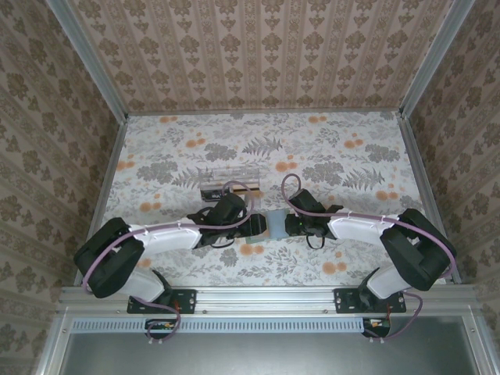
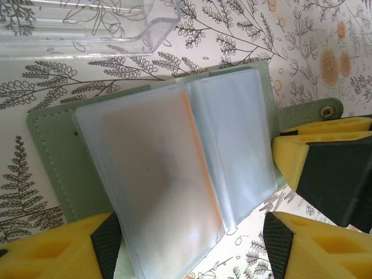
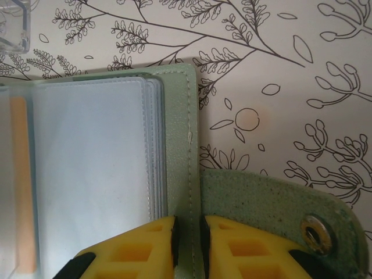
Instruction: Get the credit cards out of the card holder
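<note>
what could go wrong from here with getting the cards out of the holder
1. The right gripper is slightly open at just the thin cover edge of the card holder; if it closes there, a pull may slip it free.
2. The left gripper stands open across the clear sleeves, so it may pinch sleeves rather than the orange card inside.
3. The clear box lies close and might get bumped.

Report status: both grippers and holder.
Left gripper open, straddling the sleeves. Right gripper slightly open at holder edge. Holder open, orange card in sleeve. Clear box beyond, apart from it.
</note>
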Robot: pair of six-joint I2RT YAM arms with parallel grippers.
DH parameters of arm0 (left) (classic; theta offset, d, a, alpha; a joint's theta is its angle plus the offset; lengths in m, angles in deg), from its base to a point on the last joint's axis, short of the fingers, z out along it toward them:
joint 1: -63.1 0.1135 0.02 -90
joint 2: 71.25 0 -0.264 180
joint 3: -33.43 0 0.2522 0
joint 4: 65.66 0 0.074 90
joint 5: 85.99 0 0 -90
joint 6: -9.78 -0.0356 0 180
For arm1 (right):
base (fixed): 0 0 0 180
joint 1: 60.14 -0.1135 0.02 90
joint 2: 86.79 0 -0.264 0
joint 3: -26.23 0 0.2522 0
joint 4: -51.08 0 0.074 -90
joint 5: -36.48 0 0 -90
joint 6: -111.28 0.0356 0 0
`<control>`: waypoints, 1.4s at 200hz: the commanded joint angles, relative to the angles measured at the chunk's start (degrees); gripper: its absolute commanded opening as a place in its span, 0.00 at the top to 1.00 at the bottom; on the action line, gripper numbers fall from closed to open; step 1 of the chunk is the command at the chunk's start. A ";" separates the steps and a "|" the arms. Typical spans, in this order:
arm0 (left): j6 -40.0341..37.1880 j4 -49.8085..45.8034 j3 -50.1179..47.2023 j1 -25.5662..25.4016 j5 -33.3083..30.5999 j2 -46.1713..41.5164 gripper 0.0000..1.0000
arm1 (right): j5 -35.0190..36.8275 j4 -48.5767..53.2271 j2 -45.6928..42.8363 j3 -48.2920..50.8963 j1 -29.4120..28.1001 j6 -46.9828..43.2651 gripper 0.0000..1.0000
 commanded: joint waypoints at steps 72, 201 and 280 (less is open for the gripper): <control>-0.96 -4.94 1.90 -0.71 -3.42 -1.36 0.32 | -1.73 0.97 1.96 -0.38 -1.23 0.74 0.78; 0.02 -0.48 2.22 -1.12 0.22 4.43 0.32 | -1.74 0.94 1.99 -0.30 -1.53 0.91 0.78; 0.12 2.66 2.83 -1.32 2.50 6.41 0.32 | -1.68 1.03 2.03 -0.20 -1.71 0.94 0.78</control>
